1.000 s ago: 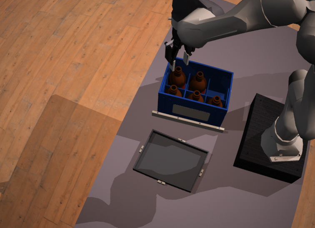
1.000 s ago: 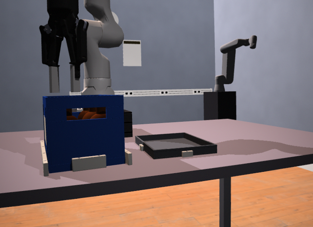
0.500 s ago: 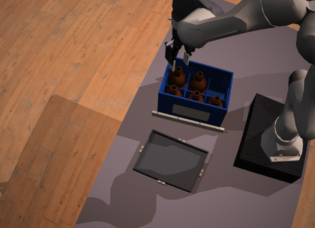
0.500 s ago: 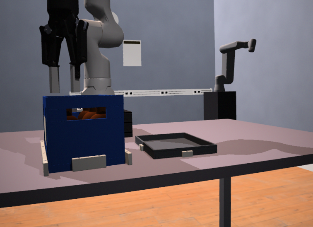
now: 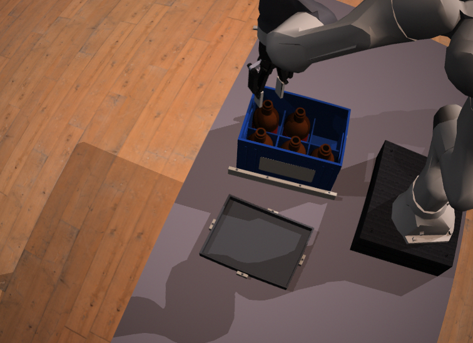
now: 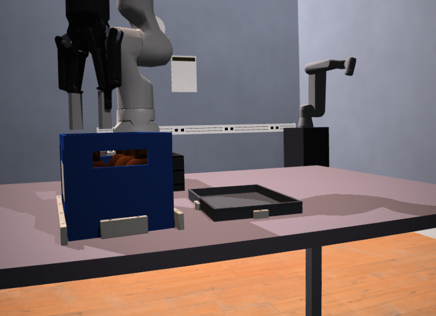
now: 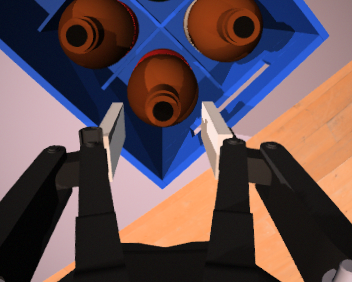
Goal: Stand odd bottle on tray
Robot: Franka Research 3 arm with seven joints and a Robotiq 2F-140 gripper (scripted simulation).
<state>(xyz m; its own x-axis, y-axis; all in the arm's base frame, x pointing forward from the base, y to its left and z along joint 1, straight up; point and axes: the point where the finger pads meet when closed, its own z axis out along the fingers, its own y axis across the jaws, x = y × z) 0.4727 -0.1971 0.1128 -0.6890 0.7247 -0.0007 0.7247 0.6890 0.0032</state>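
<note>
The blue crate stands level. Five brown bottles stand in it: far-left bottle, far-middle bottle, near-left bottle, near-middle bottle and near-right bottle. I cannot tell which neck differs. My gripper is partly open and empty, pointing down above the far-left bottle, fingertips above the crate rim. The grey tray lies flat without a bottle.
The crate's far-right compartment holds no bottle. Pale strips flank the crate, and small pale blocks sit around the tray. The arm's black base block stands to the right in the top view.
</note>
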